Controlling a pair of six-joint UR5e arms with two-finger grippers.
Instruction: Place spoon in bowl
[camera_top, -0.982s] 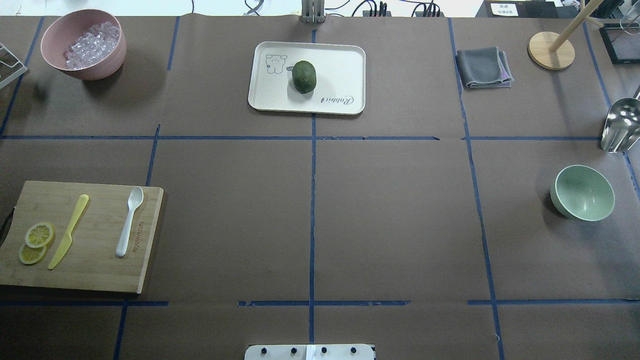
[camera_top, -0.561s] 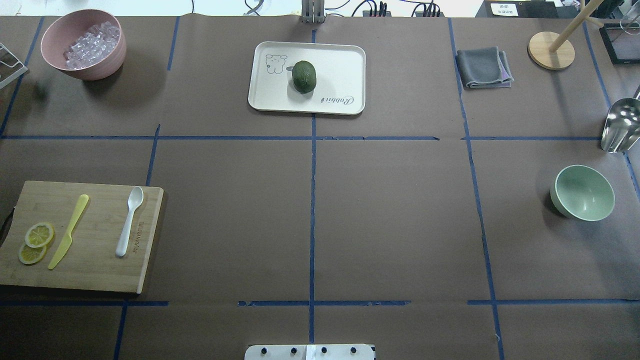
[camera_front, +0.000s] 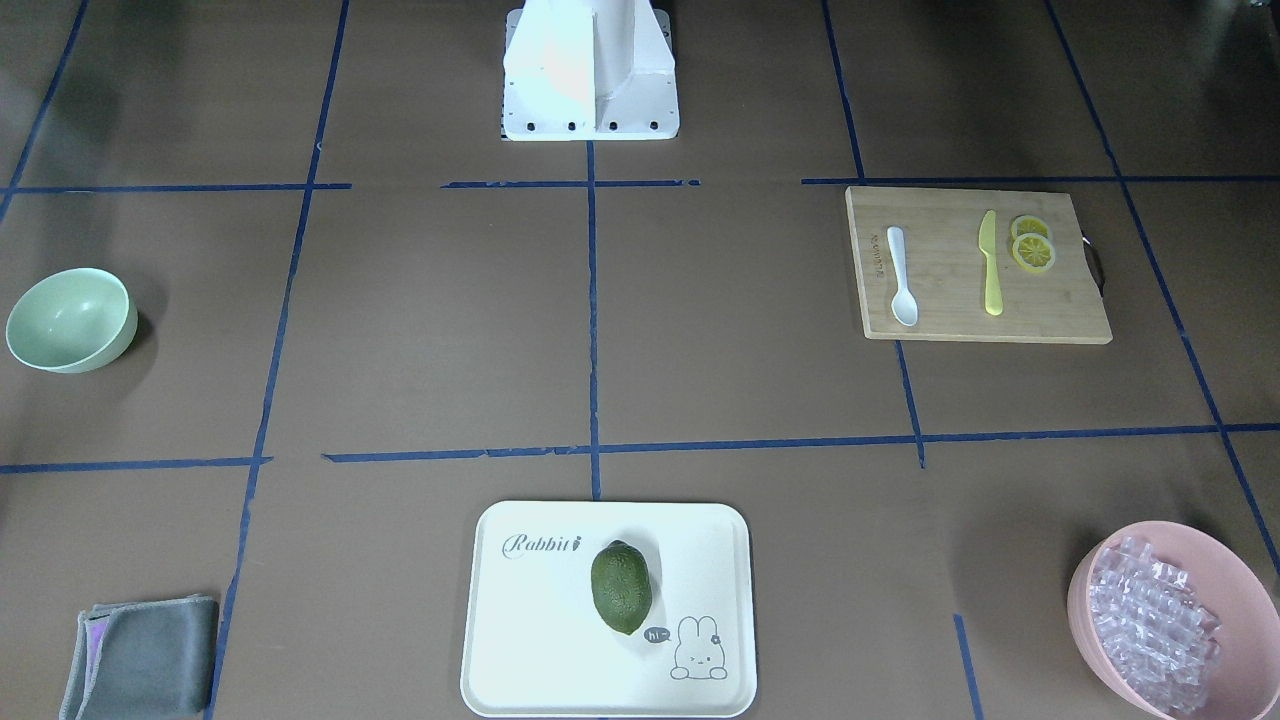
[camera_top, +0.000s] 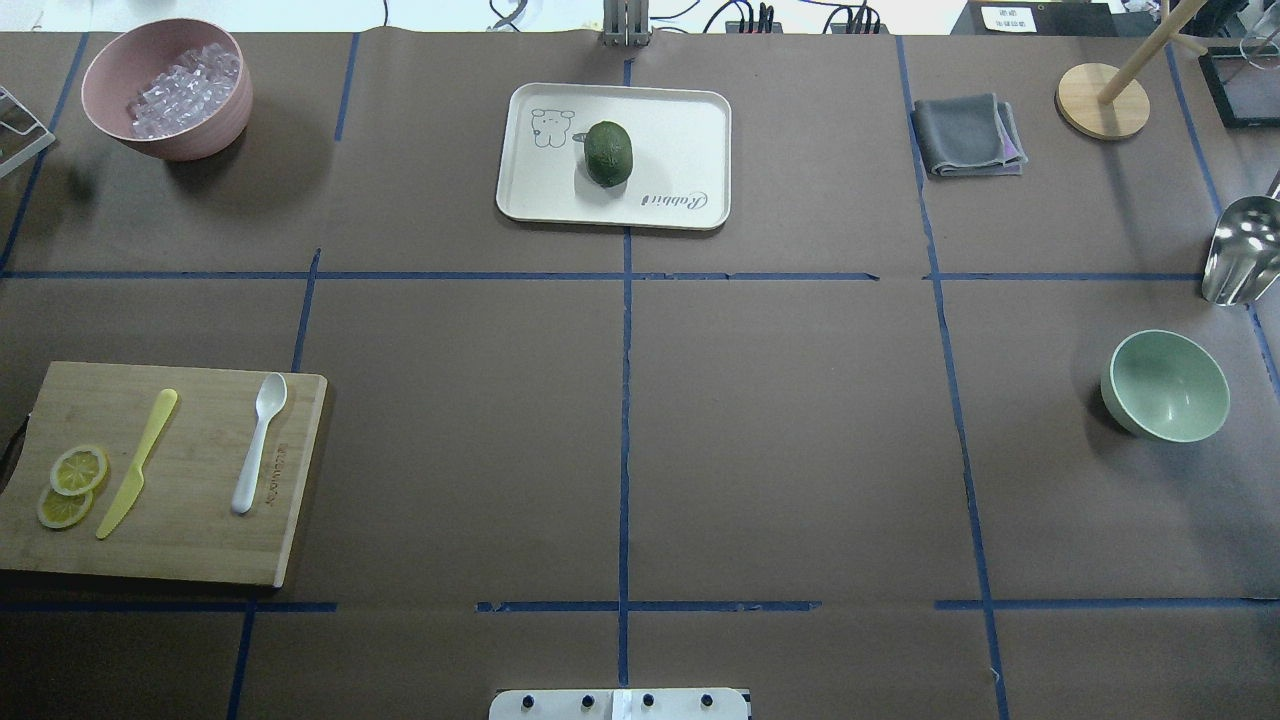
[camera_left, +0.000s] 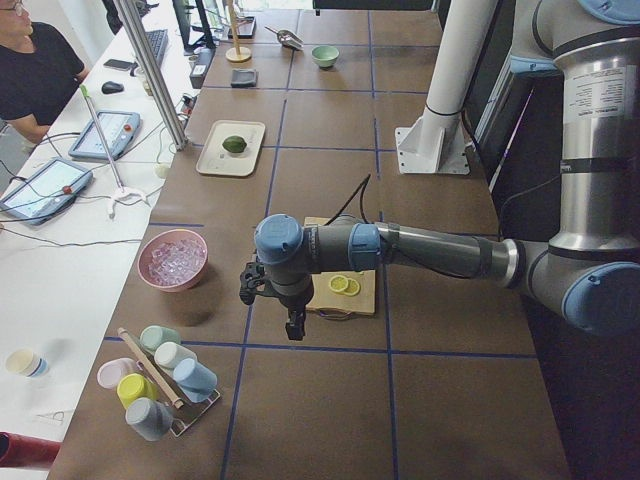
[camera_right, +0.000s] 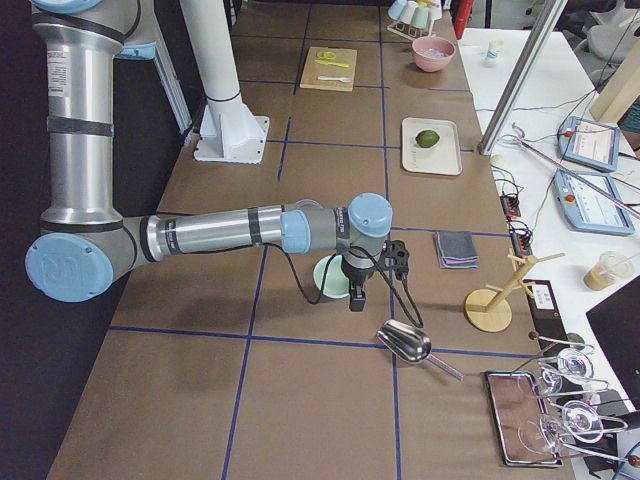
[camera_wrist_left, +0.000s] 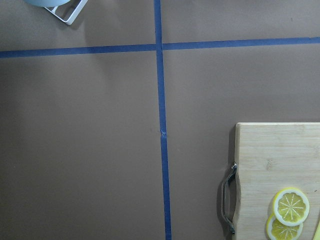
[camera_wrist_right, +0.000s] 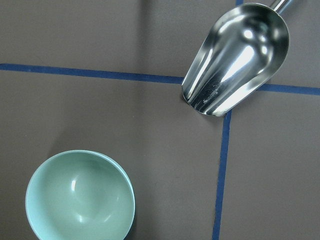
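The white spoon (camera_top: 258, 442) lies on a wooden cutting board (camera_top: 180, 540) at the table's left, scoop pointing away from me; it also shows in the front view (camera_front: 900, 276). The mint-green bowl (camera_top: 1166, 386) stands empty at the far right and shows in the right wrist view (camera_wrist_right: 80, 196). My left gripper (camera_left: 293, 325) shows only in the exterior left view, hanging above the table just past the board's handle end. My right gripper (camera_right: 356, 298) shows only in the exterior right view, above the table beside the bowl. I cannot tell whether either is open or shut.
A yellow knife (camera_top: 138, 462) and lemon slices (camera_top: 72, 485) share the board. A pink bowl of clear chunks (camera_top: 168, 88), a tray (camera_top: 680, 120) with a lime, a grey cloth (camera_top: 968, 135), a wooden stand (camera_top: 1102, 100) and a metal scoop (camera_top: 1240, 250) stand around.
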